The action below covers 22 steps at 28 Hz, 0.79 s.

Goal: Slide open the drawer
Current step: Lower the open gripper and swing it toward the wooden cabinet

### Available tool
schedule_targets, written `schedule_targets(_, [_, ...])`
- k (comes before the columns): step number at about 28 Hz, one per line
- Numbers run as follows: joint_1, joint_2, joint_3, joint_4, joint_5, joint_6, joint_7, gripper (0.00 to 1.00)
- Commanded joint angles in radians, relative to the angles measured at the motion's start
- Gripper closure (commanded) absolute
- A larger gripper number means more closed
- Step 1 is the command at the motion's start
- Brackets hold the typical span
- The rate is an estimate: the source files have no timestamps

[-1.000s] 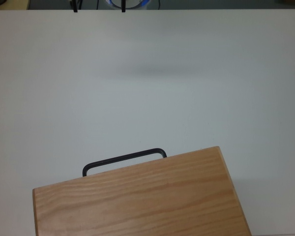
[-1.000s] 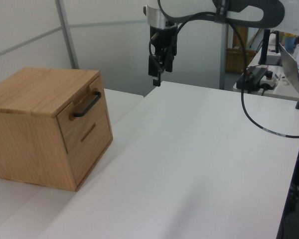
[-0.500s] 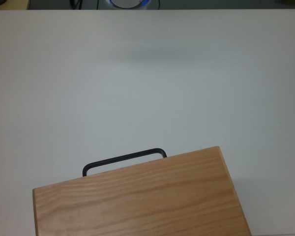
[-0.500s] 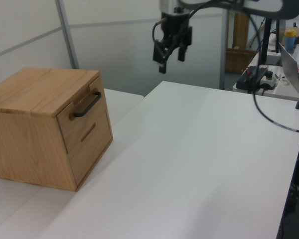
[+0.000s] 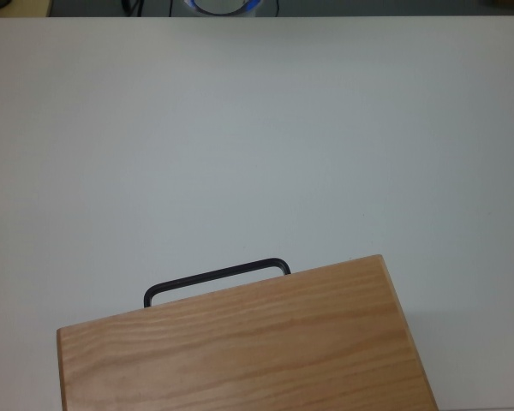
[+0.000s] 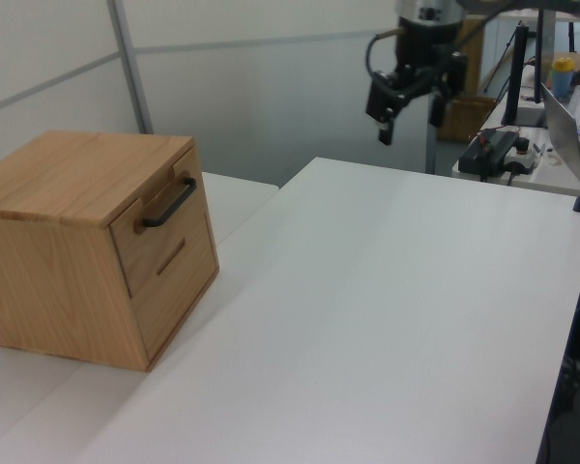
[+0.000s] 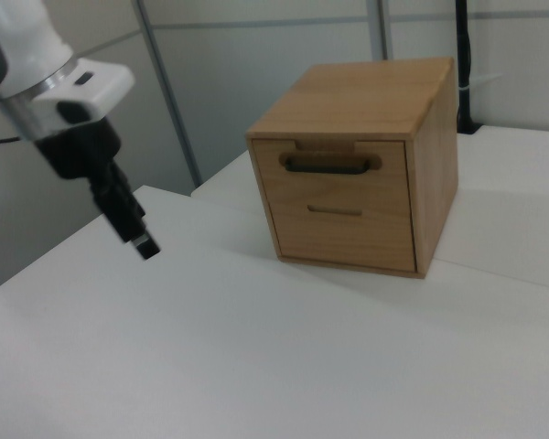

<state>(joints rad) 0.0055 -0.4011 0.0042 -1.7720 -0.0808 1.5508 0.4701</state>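
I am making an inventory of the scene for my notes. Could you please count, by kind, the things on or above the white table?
Wooden cabinet: 1
Drawer with black bar handle: 1
Robot end effector: 1
White table: 1
Total: 4

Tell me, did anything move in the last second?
Only the arm. Its end effector swung toward the left view's right, away from the wooden cabinet, and holds nothing. The drawer stayed shut, its black handle untouched, on the white table.
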Motion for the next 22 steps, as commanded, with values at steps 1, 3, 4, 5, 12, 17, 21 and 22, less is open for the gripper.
schedule_targets(1, [0.011,-0.133,0.005,-0.224,0.010,0.138,0.143,0.00])
schedule_targets(3, [0.010,-0.142,0.007,-0.262,0.012,0.181,0.200,0.00])
schedule_targets(4, [0.010,-0.142,0.008,-0.277,0.012,0.202,0.231,0.00])
schedule_targets(5, [0.010,-0.140,0.010,-0.303,0.013,0.245,0.287,0.00])
schedule_targets(12, [0.011,-0.134,0.010,-0.441,0.021,0.529,0.507,0.00])
schedule_targets(17, [0.011,-0.107,0.010,-0.521,0.021,0.747,0.627,0.00])
schedule_targets(21, [0.019,-0.047,0.010,-0.520,0.024,0.839,0.720,0.00])
schedule_targets(22, [0.019,-0.006,0.010,-0.518,0.032,0.901,0.778,0.00])
